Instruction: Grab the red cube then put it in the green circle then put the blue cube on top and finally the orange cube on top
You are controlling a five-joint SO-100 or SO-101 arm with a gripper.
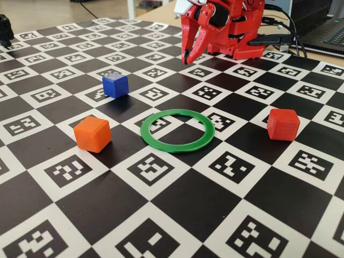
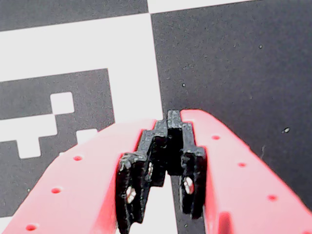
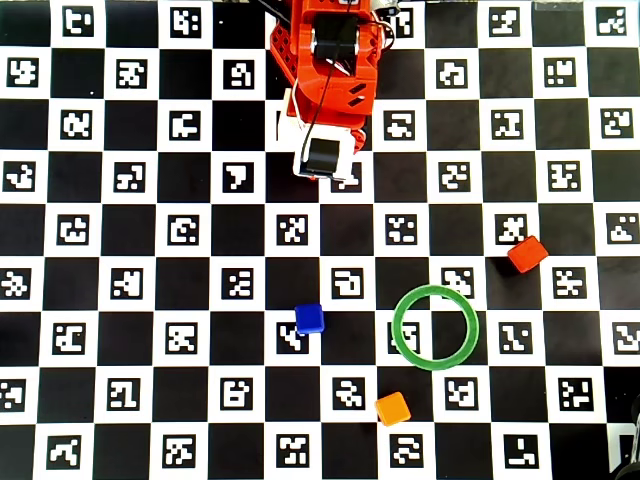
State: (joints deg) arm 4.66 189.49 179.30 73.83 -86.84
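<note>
Well apart from the closed jaws lies the red cube (image 1: pixel 283 124).

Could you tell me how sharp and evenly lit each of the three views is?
Fixed view: sharp, soft daylight, faint shadow under the orange cube and red cube. Wrist view: close, slightly soft, gripper fills the lower frame. Overhead view: even light, crisp markers, green circle clear, no glare.

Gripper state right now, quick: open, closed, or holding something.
Gripper: closed and empty, its tips meeting over the checkered board, away from all three cubes.
</note>
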